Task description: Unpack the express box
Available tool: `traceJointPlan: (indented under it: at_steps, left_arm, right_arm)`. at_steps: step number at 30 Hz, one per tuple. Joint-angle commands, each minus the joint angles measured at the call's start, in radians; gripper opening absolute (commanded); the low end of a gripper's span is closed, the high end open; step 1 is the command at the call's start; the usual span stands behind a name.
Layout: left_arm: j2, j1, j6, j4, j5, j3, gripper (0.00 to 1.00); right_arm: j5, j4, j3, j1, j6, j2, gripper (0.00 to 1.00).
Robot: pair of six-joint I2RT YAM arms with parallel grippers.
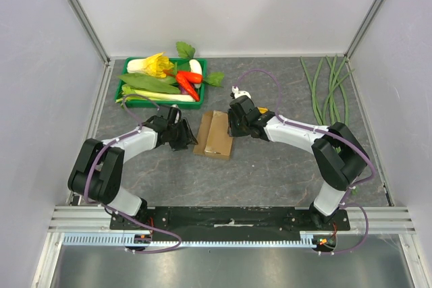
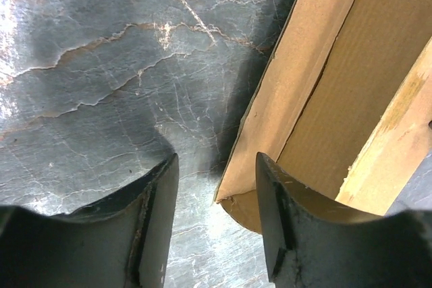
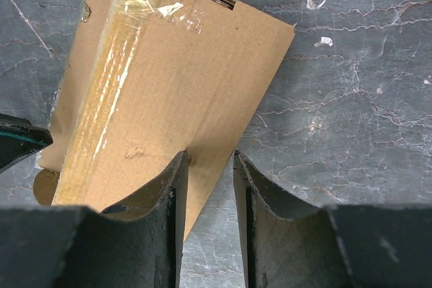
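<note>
Evidently little of the unpacking is done: the express box (image 1: pixel 214 135) lies flat about the middle of the worktop (image 1: pixel 270 173), and nothing that could have come out of it shows beside it. Its clear tape (image 3: pixel 162 5) is wrinkled and loose at the end toward the far edge, and the left wrist view shows one long flap edge standing slightly off the panel beside it. I judge the seam partly freed, but the flaps are not yet spread. The left hand (image 2: pixel 216 163) sits at the box's left side with its jaws apart; only bare worktop and a box corner lie between them, and they hold nothing. The right hand (image 3: pixel 210 158) is at the box's right edge, jaws narrowly parted across that edge, with nothing visibly clamped. What is left is to fold the flaps back and lift out whatever is inside, which stays hidden. A green tray (image 1: pixel 169 105) of vegetables fills the far left corner, and long beans (image 1: pixel 329 89) lie by the far right corner. The beans are well apart from the box and the tray's corner is close to it, but nothing blocks either arm.
</note>
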Motion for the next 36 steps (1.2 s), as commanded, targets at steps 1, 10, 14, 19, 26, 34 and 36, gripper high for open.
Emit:
traceJointPlan:
  at_steps: [1,10,14,19,26,34,36]
  left_arm:
    - [0.0,0.003,0.036,0.042,-0.002,0.03,0.57]
    - [0.155,0.009,-0.012,0.07,0.052,0.113,0.58]
    - [0.207,0.019,-0.027,0.09,0.083,0.14,0.54]
    - [0.279,0.041,-0.036,0.111,0.176,0.176,0.47]
    - [0.296,0.065,-0.062,0.202,0.351,0.105,0.44]
    - [0.311,0.067,-0.105,0.314,0.457,0.044,0.3]
    - [0.302,0.067,-0.104,0.314,0.457,0.047,0.19]
  right_arm:
    - [0.027,-0.07,0.011,-0.007,-0.036,0.014,0.39]
    - [-0.055,-0.051,-0.037,-0.019,-0.119,-0.003,0.39]
    - [-0.119,-0.022,-0.081,-0.039,-0.134,-0.026,0.37]
    - [-0.171,-0.01,-0.106,-0.056,-0.14,-0.022,0.31]
    - [-0.231,0.016,-0.124,-0.091,-0.142,-0.005,0.29]
    - [-0.32,0.061,-0.147,-0.144,-0.145,0.011,0.29]
    - [-0.322,0.058,-0.146,-0.145,-0.143,0.009,0.29]
